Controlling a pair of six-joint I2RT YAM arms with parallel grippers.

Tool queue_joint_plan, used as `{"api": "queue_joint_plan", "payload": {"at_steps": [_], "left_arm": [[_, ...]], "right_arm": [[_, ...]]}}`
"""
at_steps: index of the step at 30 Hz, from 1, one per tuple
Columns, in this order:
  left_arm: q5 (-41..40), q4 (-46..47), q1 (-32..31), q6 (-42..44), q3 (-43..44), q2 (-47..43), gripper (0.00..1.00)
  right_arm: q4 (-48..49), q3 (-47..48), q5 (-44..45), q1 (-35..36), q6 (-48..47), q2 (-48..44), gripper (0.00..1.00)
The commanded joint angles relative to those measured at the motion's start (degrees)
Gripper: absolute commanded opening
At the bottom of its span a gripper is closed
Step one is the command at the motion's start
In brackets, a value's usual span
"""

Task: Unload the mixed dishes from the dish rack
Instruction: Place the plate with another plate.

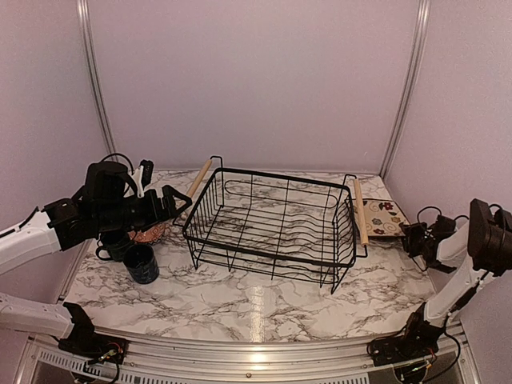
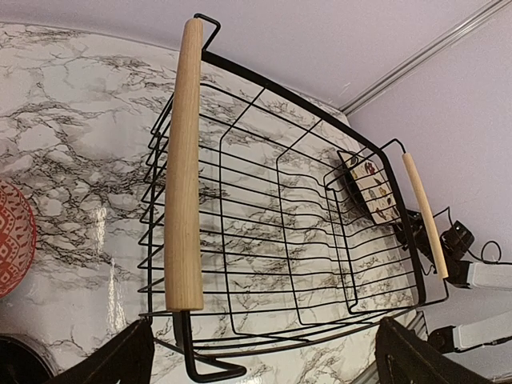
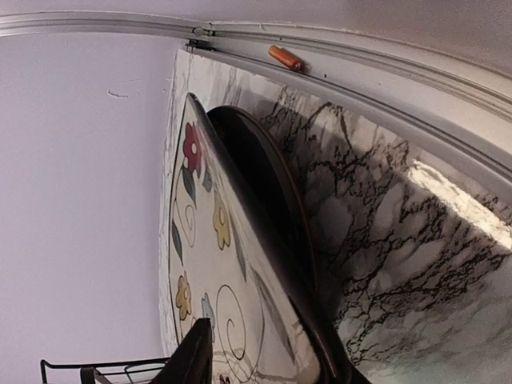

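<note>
The dish rack [image 1: 280, 177] stands mid-table with no dishes in it; its wooden handle [image 2: 183, 172] fills the left wrist view. My left gripper [image 1: 170, 202] hovers open by the rack's left handle, its jaws [image 2: 264, 362] wide apart with nothing between them. Two dark mugs [image 1: 141, 263] [image 1: 114, 246] and the red-lined bowl [image 1: 150, 234] sit left of the rack. The square floral plate [image 1: 386, 214] [image 3: 216, 264] lies on the dark round plate [image 3: 264, 176] right of the rack. My right gripper [image 1: 414, 238] [image 3: 256, 352] straddles the floral plate's near edge, jaws loosened.
The table's back corner and metal wall rails are close behind the plates, with a small orange piece [image 3: 286, 58] lying in the rail. The right arm's cables [image 1: 436, 216] hang beside the plates. Bare marble runs in front of the rack [image 1: 256, 304].
</note>
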Motion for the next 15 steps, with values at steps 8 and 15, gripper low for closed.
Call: {"api": "queue_joint_plan", "payload": {"at_steps": [8, 15], "left_arm": [[-0.16, -0.11, -0.15, 1.75, 1.37, -0.71, 0.99], [-1.65, -1.06, -0.15, 3.56, 2.29, -1.47, 0.99]], "right_arm": [[-21.77, 7.93, 8.50, -0.98, -15.83, -6.27, 0.74], [-33.74, 10.87, 13.71, -1.00, -25.37, -12.58, 0.92]]}}
